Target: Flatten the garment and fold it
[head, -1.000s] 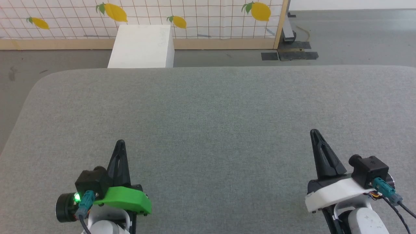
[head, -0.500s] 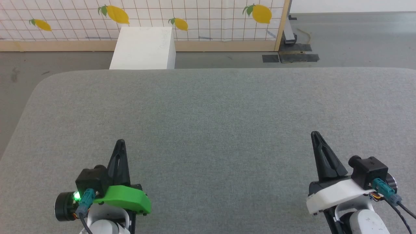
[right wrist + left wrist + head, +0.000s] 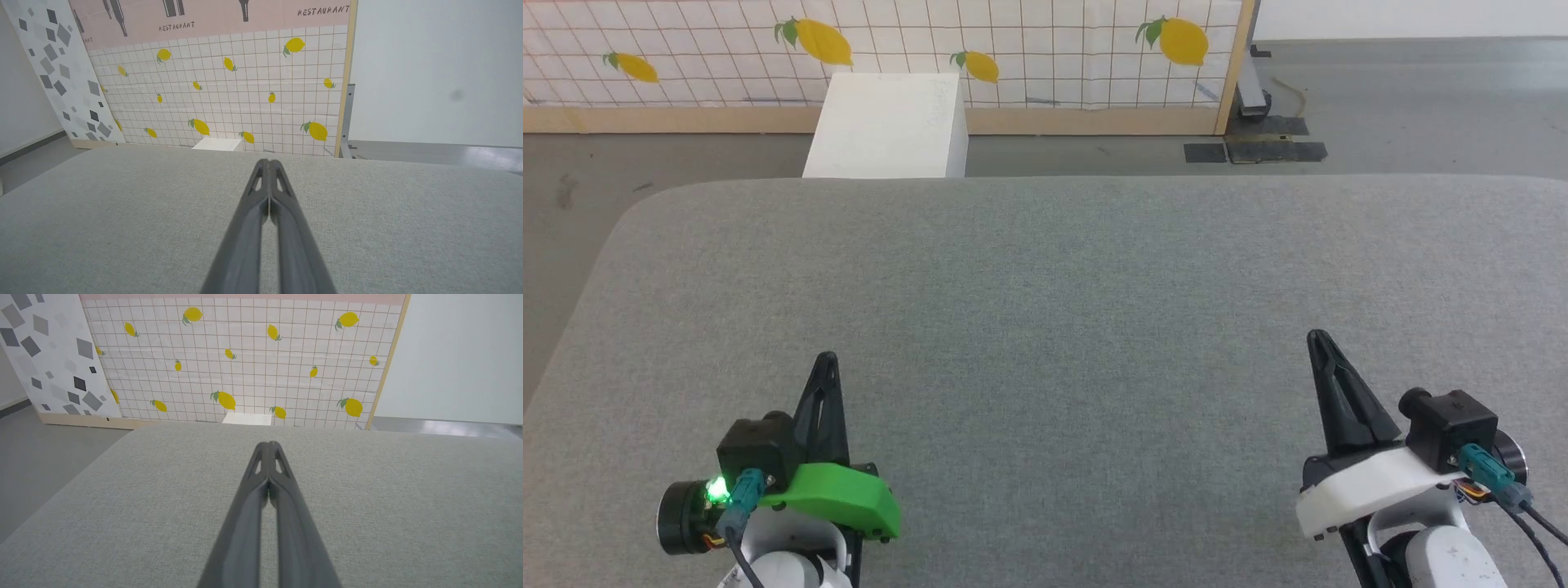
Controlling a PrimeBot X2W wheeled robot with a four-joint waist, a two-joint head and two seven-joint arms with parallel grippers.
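Observation:
The garment is out of view. My left gripper [image 3: 827, 358] hovers over the near left of the grey fabric table [image 3: 1062, 310], shut with nothing between its fingers. Over the near right, my right gripper [image 3: 1316, 336] is likewise shut and empty. In the left wrist view the left gripper [image 3: 269, 444] has both tips pressed together above the bare table [image 3: 388, 506]. In the right wrist view the right gripper [image 3: 269, 161] shows the same closed tips over the table [image 3: 122, 212].
A white box [image 3: 888, 124] stands on the floor just past the table's far edge. Behind it runs a tiled panel with lemon prints [image 3: 1029, 49]. Grey floor [image 3: 1405, 98] lies beyond the table at the right, with dark tape patches [image 3: 1254, 150].
The whole head view has slid slightly downward, so the camera moved. Both grippers keep their places and stay shut.

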